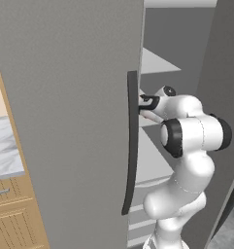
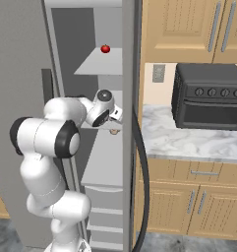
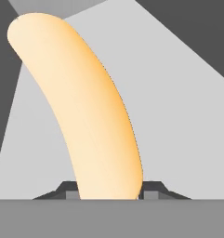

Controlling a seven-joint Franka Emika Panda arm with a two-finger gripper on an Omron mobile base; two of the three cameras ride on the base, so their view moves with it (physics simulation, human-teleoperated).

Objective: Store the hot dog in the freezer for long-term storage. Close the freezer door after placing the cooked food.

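Observation:
My gripper reaches inside the freezer, between its white shelves, and is shut on the hot dog. A small tan end of it pokes out below the hand, just over a shelf. In the hand view the tan bun rises large from between the two dark fingertips, with the white shelf behind it; the sausage is hidden. The freezer door stands wide open on the right. Its edge partly covers my gripper.
A red tomato sits on the upper freezer shelf. White drawers fill the bottom. The wider grey door with its dark handle borders the left side. On the right a black oven stands on a marble counter.

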